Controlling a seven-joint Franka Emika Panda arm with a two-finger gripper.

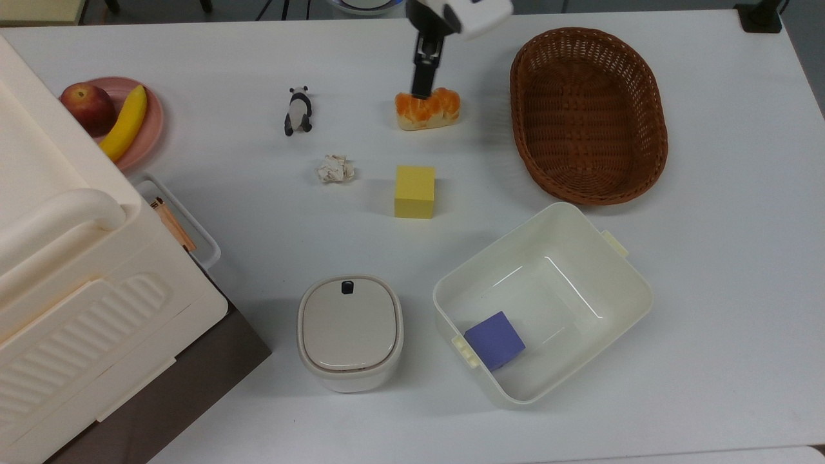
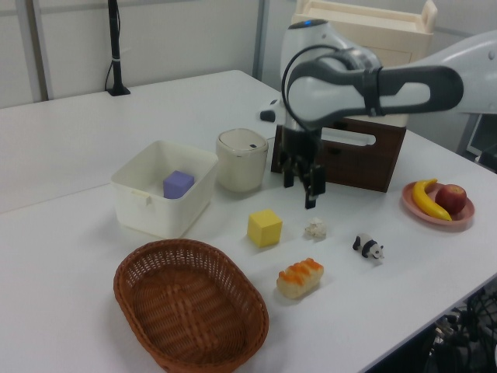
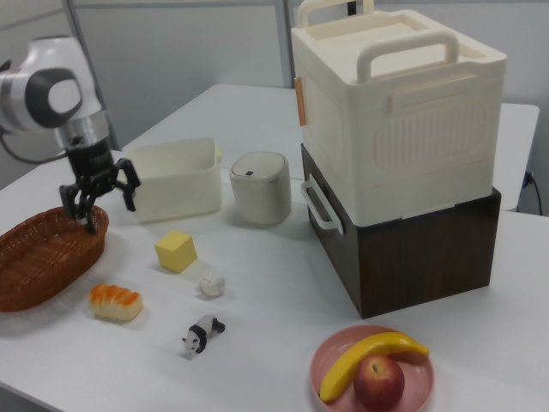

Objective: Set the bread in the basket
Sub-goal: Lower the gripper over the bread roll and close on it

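Brown wicker fills the near corner of the left view: the basket sits empty close to the front edge of the table. The bread lies on the bare tabletop just to the left view's right of it, apart from the rim, with open surface between them. Behind the bread stand the yellow cube, the paper ball and the toy panda, each well apart from the others. The gripper hangs in the air above this group with its fingers spread wide and nothing between them, clear of the bread. Farther back are the cream tub holding a purple block, and a lidded white bin. Farthest back, a cream carrying box sits on a dark brown crate.

The top view sets the gripper right over the loaf's far edge, but gives no height. It shows the basket lying lengthwise toward the far edge, with the cream tub's corner right up against it. It also shows the purple block lying in a corner of the tub.

The right view shows the gripper raised well above the bread, in front of the basket's rim. It shows the pink plate with a banana and an apple near the front edge.
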